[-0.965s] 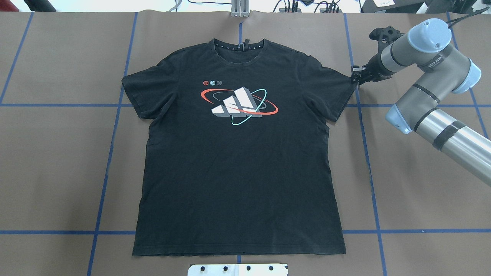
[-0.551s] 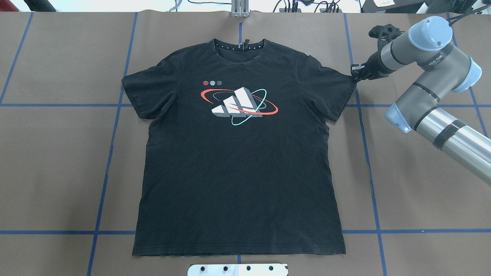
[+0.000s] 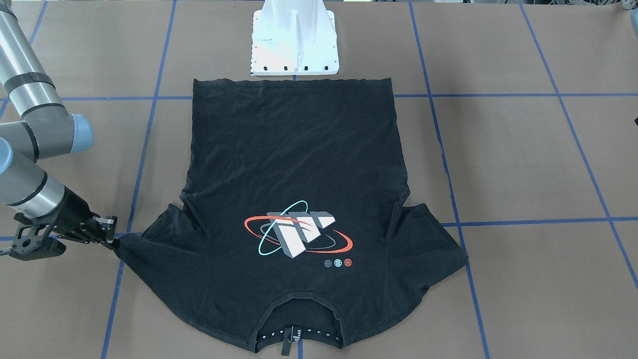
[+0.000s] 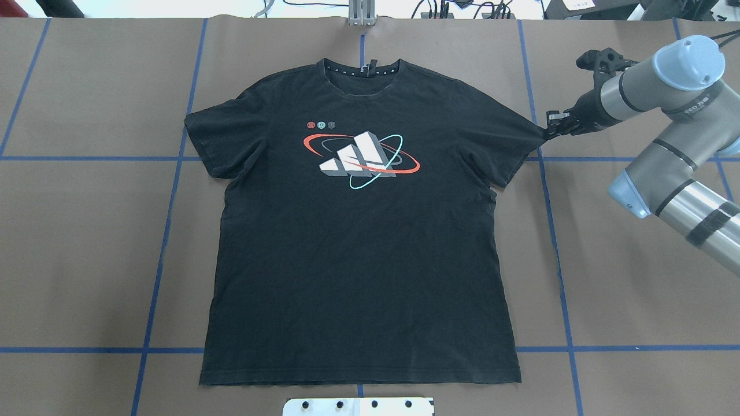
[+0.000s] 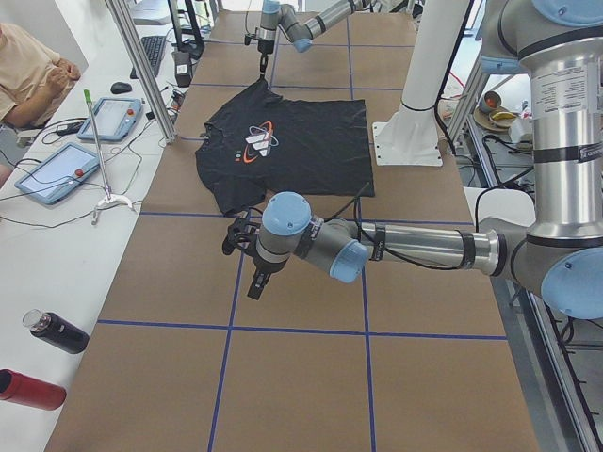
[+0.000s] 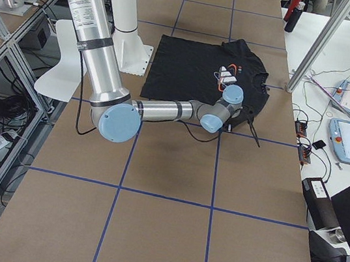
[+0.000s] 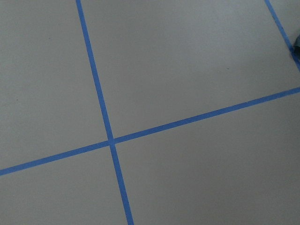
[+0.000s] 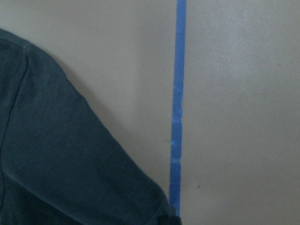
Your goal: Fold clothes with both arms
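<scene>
On the brown paper table (image 4: 87, 260) with blue tape lines (image 4: 87, 349), the black short-sleeved T-shirt (image 4: 358, 277) lies flat, print up, collar far from the robot. It seems light, soft and limp, so hems and sleeve ends are the best holds. The black right gripper (image 4: 549, 132) is closed on one sleeve tip. Whether the left gripper (image 5: 255, 281) is closed, I cannot tell. The red, teal and white orbit graphic (image 4: 361, 155) shows no readable words; the collar label (image 4: 370, 66) is too small.

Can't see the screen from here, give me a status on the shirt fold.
Right gripper shut on T-shirt sleeve tip. Left gripper off it, state unclear. T-shirt flat, unfolded. Nothing on it.
</scene>
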Controlling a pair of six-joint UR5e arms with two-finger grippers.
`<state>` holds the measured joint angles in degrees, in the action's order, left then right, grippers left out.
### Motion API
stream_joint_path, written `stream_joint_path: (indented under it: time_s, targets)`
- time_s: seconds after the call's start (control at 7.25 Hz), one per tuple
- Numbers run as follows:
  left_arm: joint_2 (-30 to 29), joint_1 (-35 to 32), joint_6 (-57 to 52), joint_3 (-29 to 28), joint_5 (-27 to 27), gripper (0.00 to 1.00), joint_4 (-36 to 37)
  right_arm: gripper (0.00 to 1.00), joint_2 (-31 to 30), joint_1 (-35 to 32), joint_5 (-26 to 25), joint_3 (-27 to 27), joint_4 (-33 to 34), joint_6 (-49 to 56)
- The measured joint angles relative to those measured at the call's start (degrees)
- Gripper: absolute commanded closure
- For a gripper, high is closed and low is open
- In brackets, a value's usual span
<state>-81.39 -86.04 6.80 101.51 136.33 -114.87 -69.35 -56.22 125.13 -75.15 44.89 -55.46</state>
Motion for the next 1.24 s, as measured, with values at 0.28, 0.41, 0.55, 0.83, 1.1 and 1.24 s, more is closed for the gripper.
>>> stream_joint_path:
  time_s: [0.28, 0.41, 0.55, 0.83, 1.1, 1.24]
  targets:
    - [0.02, 0.00, 0.01, 0.03, 0.01, 0.00, 0.06, 1.00, -0.40, 0.22, 0.05, -2.10, 0.36, -0.70]
    - [0.08, 0.00, 0.04, 0.04, 0.03, 0.00, 0.08, 1.00, 1.10, 0.47, -0.04, -2.22, 0.58, -2.62]
    - [0.13, 0.02, 0.05, 0.03, 0.01, 0.00, 0.07, 1.00, 3.32, 1.09, -0.27, -2.15, 1.16, -5.34]
    - [0.17, 0.07, 0.09, 0.00, 0.01, 0.00, 0.01, 1.00, 9.06, 4.03, -3.57, -1.94, 5.11, -10.34]
    - [0.12, 0.04, 0.07, 0.00, 0.07, 0.00, 0.00, 1.00, 14.11, 8.43, -9.89, -0.28, 7.43, -14.90]
    - [0.10, 0.03, 0.06, 0.00, 0.07, 0.00, -0.02, 1.00, 16.56, 10.19, -12.30, 1.58, 7.65, -16.75]
